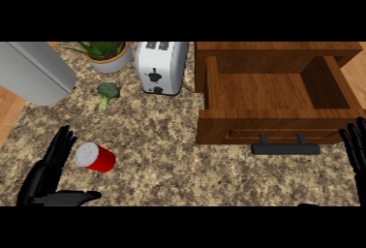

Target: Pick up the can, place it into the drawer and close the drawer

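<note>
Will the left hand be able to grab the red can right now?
Probably yes. The left hand is open right beside the can, with nothing between them.

Speckled, granite-like stone is noted for the counter [178,160]. Grained, satin wood is recorded for the drawer [261,92], with a matt dark handle [285,148]. At the far edge, the toaster [161,65] is seen as smooth, shiny metal. The can [95,157] is logged as glossy red with a silvery lid.

Down at eight o'clock, the left hand [43,179] lies open, fingers straight and pointing toward one o'clock, thumb stuck out toward three. Over at the three o'clock edge, the right hand [355,145] rests, fingers straight up toward twelve.
</note>
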Controlling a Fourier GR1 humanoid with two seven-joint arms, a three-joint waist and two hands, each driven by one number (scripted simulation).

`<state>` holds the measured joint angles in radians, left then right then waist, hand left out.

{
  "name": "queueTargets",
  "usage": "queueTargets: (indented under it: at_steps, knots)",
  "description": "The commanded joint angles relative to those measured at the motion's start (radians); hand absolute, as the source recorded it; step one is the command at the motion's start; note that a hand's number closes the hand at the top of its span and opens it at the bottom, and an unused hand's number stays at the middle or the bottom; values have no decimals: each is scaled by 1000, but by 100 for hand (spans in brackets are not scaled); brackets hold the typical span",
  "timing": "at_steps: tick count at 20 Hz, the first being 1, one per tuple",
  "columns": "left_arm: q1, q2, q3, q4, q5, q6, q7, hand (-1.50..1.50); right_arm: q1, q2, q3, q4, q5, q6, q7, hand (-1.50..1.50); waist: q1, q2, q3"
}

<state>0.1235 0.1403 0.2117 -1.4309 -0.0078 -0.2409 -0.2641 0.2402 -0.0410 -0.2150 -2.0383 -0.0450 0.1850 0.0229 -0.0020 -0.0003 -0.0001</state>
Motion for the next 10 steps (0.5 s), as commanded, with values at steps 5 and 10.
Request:
queueTargets:
  at_steps: [5, 10]
  knots:
    - [61, -17, -8, 22, -28, 12, -66, -150, 60, 39, 19, -36, 40, -3, -39, -150, 1, -1, 0]
    - [-8, 29, 24, 229, -34, -27, -172, -150, -39, -32, -57, 4, -45, 25, 29, -150, 1, 0, 0]
